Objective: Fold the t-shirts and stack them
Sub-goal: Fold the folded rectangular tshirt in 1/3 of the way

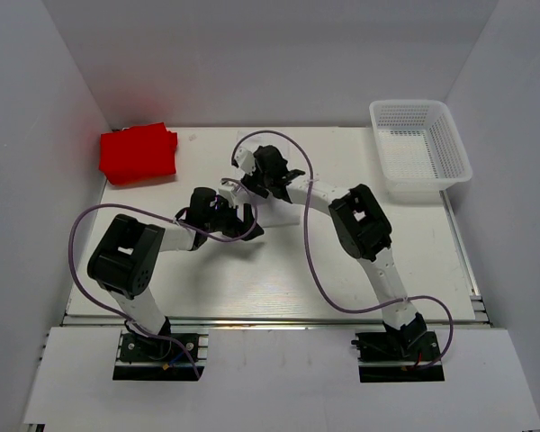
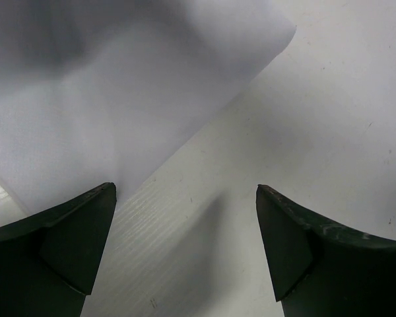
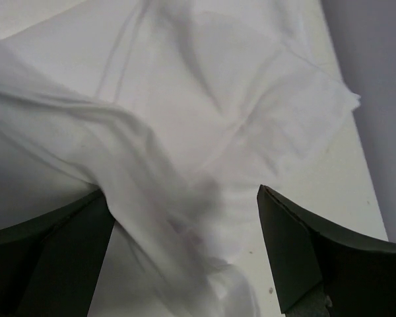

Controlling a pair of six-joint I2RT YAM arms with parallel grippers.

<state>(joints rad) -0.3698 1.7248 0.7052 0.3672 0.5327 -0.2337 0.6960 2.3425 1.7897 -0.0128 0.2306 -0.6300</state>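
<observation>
The white t-shirt (image 1: 279, 213) lies partly folded at the middle of the table, mostly covered by both arms. The red t-shirt (image 1: 138, 153) lies folded at the far left corner. My left gripper (image 1: 237, 214) is open at the white shirt's near left edge. In the left wrist view the gripper (image 2: 185, 244) has bare table between its fingers, and the shirt's smooth edge (image 2: 119, 86) lies just ahead on the left. My right gripper (image 1: 252, 177) is open over the shirt. In the right wrist view the gripper (image 3: 185, 251) straddles wrinkled white cloth (image 3: 204, 132).
A white mesh basket (image 1: 418, 148) stands at the far right corner. White walls close in the table on the left, back and right. The table (image 1: 252, 279) is bare in front of the shirt. Purple cables loop beside both arms.
</observation>
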